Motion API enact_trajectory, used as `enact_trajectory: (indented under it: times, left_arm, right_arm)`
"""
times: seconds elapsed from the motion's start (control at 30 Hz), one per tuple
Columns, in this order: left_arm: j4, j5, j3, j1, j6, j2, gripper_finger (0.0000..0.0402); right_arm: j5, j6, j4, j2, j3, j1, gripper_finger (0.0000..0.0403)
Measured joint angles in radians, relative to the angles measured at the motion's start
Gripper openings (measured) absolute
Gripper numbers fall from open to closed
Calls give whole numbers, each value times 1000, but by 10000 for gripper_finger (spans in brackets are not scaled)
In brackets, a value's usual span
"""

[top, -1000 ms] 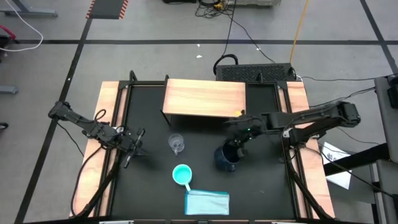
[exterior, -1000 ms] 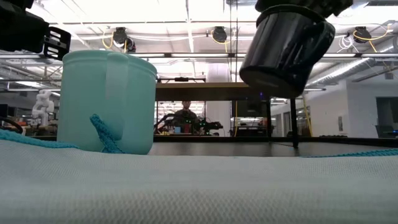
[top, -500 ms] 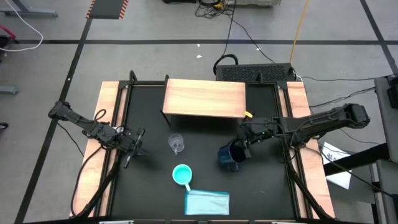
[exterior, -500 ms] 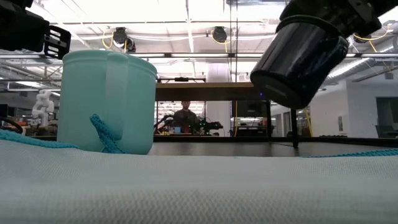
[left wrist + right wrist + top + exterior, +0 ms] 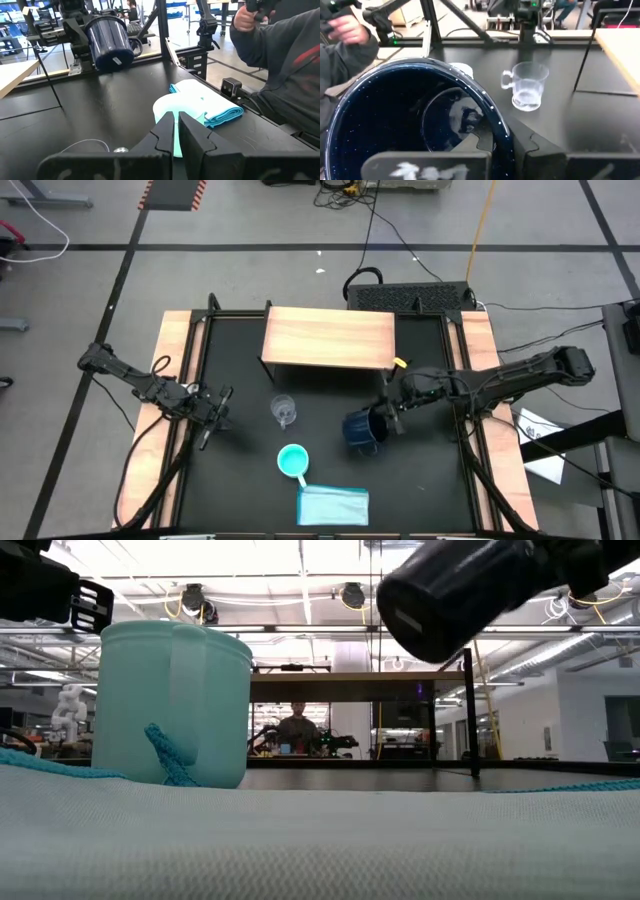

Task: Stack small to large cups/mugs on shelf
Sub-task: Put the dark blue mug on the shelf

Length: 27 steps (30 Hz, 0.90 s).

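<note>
The dark navy mug (image 5: 358, 427) hangs tipped almost onto its side above the table's right middle, my right gripper (image 5: 388, 416) shut on it; the low view shows its bottom (image 5: 405, 620) turned toward the left. The clear glass cup (image 5: 284, 412) stands upright on the black table, left of the mug. Nearer the front stands the turquoise mug (image 5: 292, 461). The wood-topped shelf (image 5: 328, 338) stands at the far middle with nothing on it. My left gripper (image 5: 215, 414) waits shut at the table's left, touching nothing. My right gripper holds the navy mug by its rim wall (image 5: 496, 127), one finger inside the mug and one outside. The fingers come nearly level from the table's right. The mug is lifted clear of the table, its mouth toward the gripper and its bottom toward the left.
A folded light blue cloth (image 5: 333, 505) lies at the front edge beside the turquoise mug. Wooden strips (image 5: 175, 380) edge the table left and right. A person's sleeve (image 5: 282, 75) and hand (image 5: 244, 17) show beyond the table's near side.
My right gripper has tipped up from pointing steeply down to nearly level and drawn a little toward the table's right edge. The navy mug has swung with it, from hanging bottom-down to lying almost on its side, still clear of the table.
</note>
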Motion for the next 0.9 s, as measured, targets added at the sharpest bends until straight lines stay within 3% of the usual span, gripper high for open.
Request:
enact_trajectory:
  times: [0.3,0.7,0.9]
  left_arm:
    - [-1,0,0,0,-2,0,28]
    - [-9,0,0,0,-7,0,28]
    - [-17,1,0,0,-16,0,28]
  right_arm:
    - [0,-65,-96,23,142,-15,9]
    - [-6,-74,-356,199,427,-94,9]
    - [-110,-47,-453,279,554,-153,9]
